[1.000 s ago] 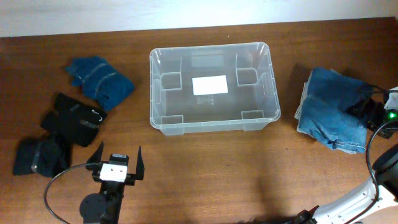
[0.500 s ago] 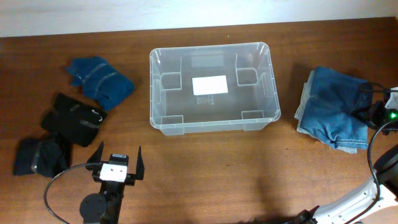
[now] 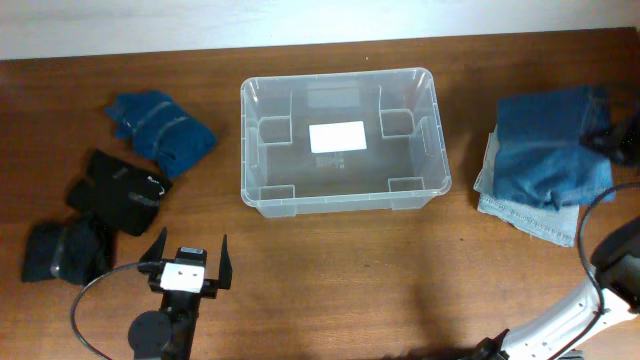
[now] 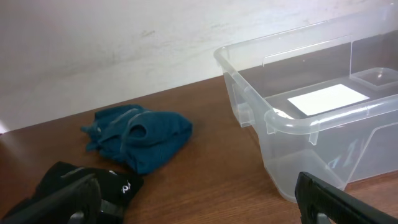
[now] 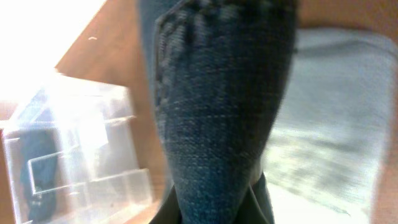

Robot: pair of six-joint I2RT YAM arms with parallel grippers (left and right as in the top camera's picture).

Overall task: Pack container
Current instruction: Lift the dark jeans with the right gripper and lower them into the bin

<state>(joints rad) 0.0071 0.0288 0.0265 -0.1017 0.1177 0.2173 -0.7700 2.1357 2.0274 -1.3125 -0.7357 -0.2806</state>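
Observation:
The clear plastic container (image 3: 243,140) stands empty mid-table with a white label on its base; it also shows in the left wrist view (image 4: 249,81) and the right wrist view (image 5: 74,155). At the far right, my right gripper (image 3: 612,142) is shut on a fold of dark blue jeans (image 3: 545,150). In the right wrist view that denim (image 5: 217,112) fills the middle of the frame, pinched between the jaws of the right gripper (image 5: 214,205). Under it lies a paler denim piece (image 3: 525,215). My left gripper (image 3: 187,262) stands open and holds nothing, in front of the container's left corner.
A teal garment (image 3: 160,128) lies left of the container, also seen from the left wrist (image 4: 140,137). A black garment (image 3: 120,190) and a dark bundle (image 3: 60,250) lie nearer the left edge. Cables run along the front edge at both arms.
My right gripper has shut on the dark jeans and drawn them up and toward the back right, uncovering the paler denim beneath. The left arm has not moved.

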